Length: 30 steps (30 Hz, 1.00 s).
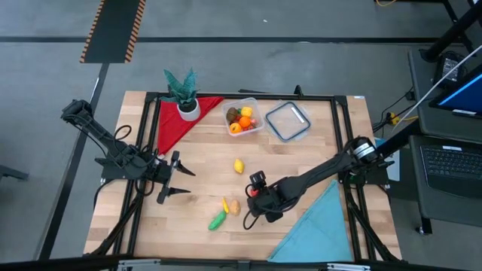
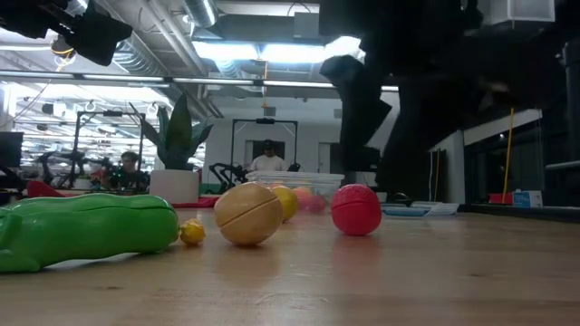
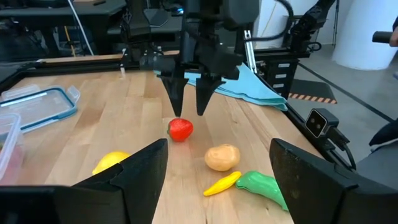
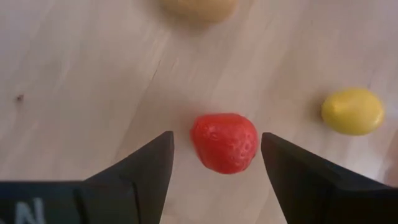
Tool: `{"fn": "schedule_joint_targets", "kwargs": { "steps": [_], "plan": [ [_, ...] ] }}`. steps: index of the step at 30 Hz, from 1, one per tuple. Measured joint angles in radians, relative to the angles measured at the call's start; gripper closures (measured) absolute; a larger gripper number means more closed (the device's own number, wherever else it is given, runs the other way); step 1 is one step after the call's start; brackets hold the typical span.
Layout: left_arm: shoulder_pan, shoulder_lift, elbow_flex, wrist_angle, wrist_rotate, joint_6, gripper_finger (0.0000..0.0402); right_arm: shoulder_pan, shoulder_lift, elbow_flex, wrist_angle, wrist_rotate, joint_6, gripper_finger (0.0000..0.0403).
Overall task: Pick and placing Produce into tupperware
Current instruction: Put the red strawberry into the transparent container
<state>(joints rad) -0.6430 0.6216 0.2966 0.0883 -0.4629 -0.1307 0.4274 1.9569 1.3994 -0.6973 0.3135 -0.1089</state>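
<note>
A: The right gripper (image 3: 190,102) is hanging over the red strawberry (image 4: 225,142), fingers spread to either side of it, not touching it as far as I can see.

B: Just beside the berry there's a tan round piece (image 3: 222,157), then a small yellow one (image 3: 222,183) and the green one (image 3: 263,187) near the table's front edge.

A: A lemon (image 1: 239,165) lies apart, mid-table. The tupperware (image 1: 243,118) is well back, fruit already in it, its lid (image 1: 287,121) beside it.

B: The left gripper (image 1: 175,178) waits on the left side, jaws wide apart, holding nothing
</note>
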Motion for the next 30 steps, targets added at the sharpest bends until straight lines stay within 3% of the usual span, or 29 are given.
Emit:
{"fn": "schedule_joint_targets", "kwargs": {
  "steps": [30],
  "plan": [
    [0.000, 0.000, 0.000, -0.005, 0.000, -0.001, 0.0124, -0.036, 0.017, -0.038, 0.073, -0.010, -0.006, 0.0159]
  ]
}}
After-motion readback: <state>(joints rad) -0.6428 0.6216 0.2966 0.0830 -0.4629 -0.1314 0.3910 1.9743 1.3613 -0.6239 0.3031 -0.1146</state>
